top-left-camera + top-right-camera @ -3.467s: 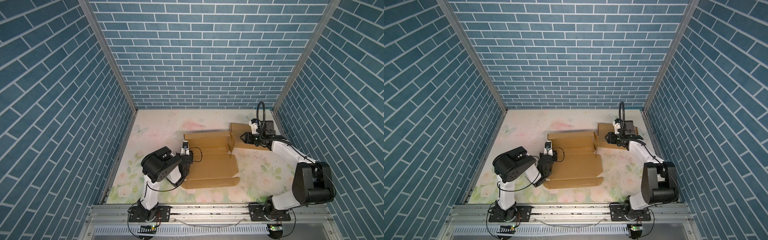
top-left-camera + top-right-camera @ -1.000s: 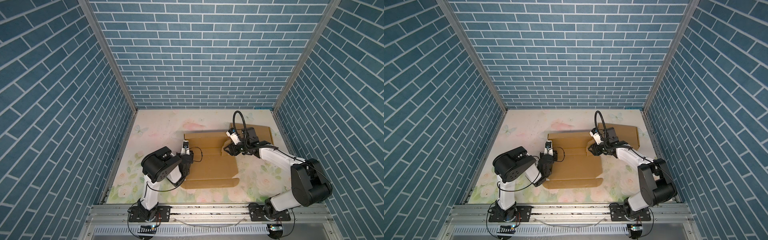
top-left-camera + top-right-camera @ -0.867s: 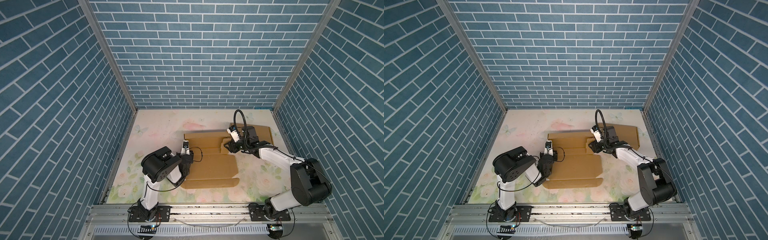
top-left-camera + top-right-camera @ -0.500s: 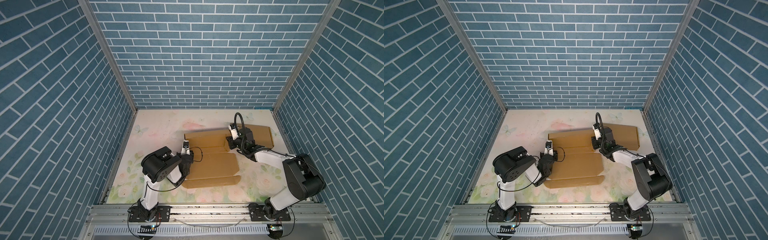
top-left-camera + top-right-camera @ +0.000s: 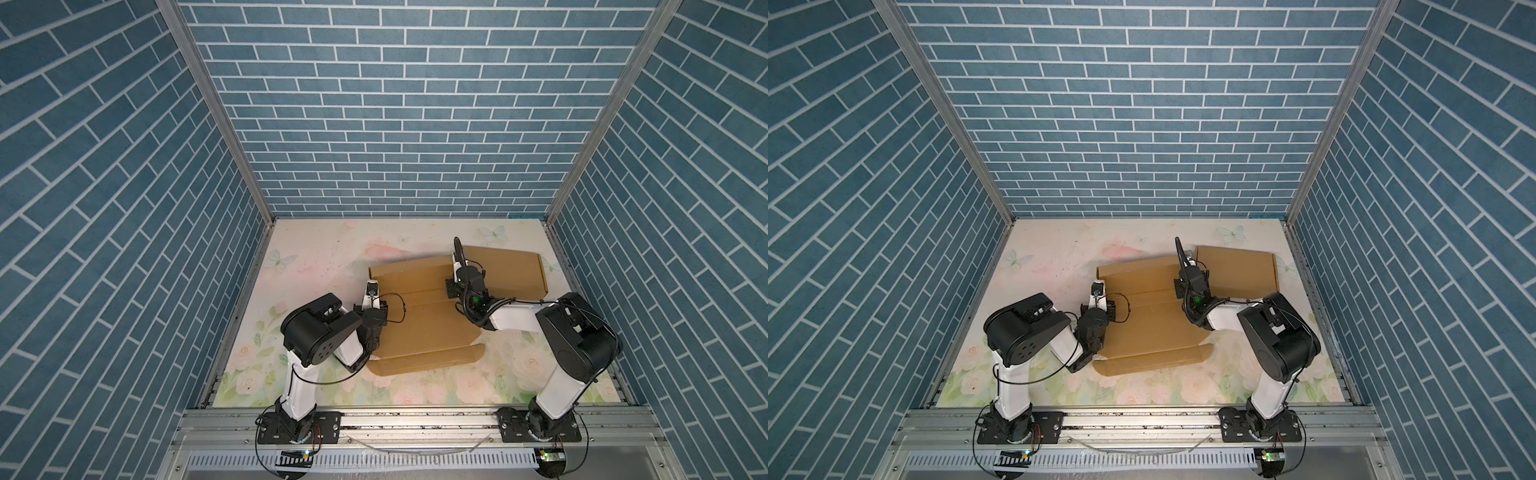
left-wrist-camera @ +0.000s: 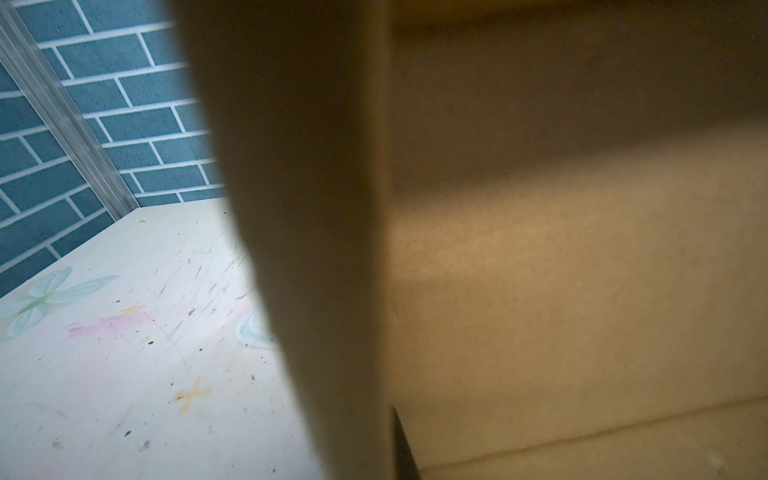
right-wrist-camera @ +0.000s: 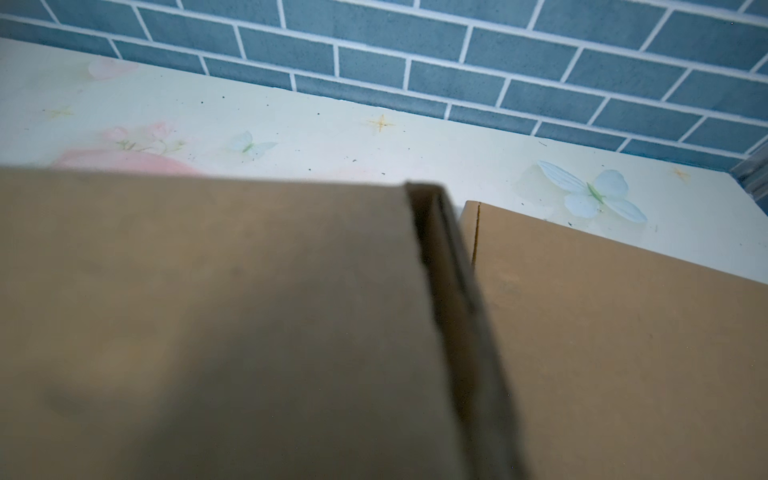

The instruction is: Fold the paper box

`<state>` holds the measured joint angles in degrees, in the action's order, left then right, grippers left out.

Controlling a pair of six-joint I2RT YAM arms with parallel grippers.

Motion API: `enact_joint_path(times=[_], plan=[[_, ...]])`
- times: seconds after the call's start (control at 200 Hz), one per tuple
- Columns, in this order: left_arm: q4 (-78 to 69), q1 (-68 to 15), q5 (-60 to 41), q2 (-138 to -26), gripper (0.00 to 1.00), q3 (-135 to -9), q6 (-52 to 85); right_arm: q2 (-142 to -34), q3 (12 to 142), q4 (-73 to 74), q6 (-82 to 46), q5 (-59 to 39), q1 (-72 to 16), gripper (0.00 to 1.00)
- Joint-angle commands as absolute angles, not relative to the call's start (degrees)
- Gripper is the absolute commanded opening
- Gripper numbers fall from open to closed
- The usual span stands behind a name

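While my left gripper (image 5: 372, 291) is clamped tight on an upturned side flap of the paper box (image 5: 424, 328), my right gripper (image 5: 454, 287) is pinched closed on a raised panel edge nearer the back wall (image 5: 395, 124). The box lies mostly flat, short of that wall, long axis roughly parallel to it, 1 narrow flap pointing away from it.

Floral tabletop (image 5: 324, 249) (scuffed, butterfly prints) between 3 blue brick walls (image 5: 395, 124).
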<state>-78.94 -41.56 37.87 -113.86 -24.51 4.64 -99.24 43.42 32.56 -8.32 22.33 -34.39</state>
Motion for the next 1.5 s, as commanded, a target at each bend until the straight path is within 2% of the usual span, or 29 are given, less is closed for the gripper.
enact_joint_path(times=[0.0, 0.135, 0.235, 0.33, 0.485, 0.715, 0.895, 1.08, 1.14, 1.36, 1.495], plan=[[-62.6, -42.3, 34.4, -115.6, 0.00, -22.1, 3.6, -100.4, 44.7, 29.6, -8.4, 31.5, -33.2, 0.00], [-54.1, -43.3, 35.4, -107.6, 0.00, -23.1, 5.3, -97.5, 46.9, 21.9, -12.4, 31.1, -33.5, 0.00], [-33.6, -44.1, 37.1, -96.5, 0.00, -26.4, 9.9, -94.1, 51.1, 8.1, -16.5, 30.8, -33.5, 0.00], [-14.3, -44.1, 36.1, -87.3, 0.00, -30.4, 14.4, -91.5, 56.6, -6.5, -19.4, 26.5, -33.4, 0.00], [8.0, -43.3, 27.6, -79.5, 0.00, -36.6, 19.2, -90.7, 66.2, -28.1, -22.6, 18.7, -33.4, 0.00], [30.7, -43.2, 9.3, -77.9, 0.00, -44.6, 27.3, -98.6, 82.6, -55.0, -23.5, 6.9, -33.4, 0.00], [41.1, -43.2, -0.3, -79.8, 0.05, -47.7, 31.7, -105.7, 90.8, -62.8, -21.7, 4.7, -33.4, 0.00], [38.0, -43.2, -8.4, -83.5, 0.11, -46.8, 35.2, -114.5, 96.0, -63.8, -19.6, 2.0, -33.5, 0.03], [37.8, -43.1, -9.5, -84.1, 0.14, -47.1, 35.5, -116.7, 98.2, -64.4, -18.7, 2.3, -33.5, 0.07], [36.7, -40.8, -13.1, -85.0, 0.30, -46.1, 34.3, -121.5, 103.8, -65.3, -15.6, 1.5, -33.5, 0.34], [39.7, -38.5, -13.3, -83.2, 0.42, -48.0, 31.6, -122.5, 105.6, -66.1, -14.7, 1.2, -33.3, 0.44]])
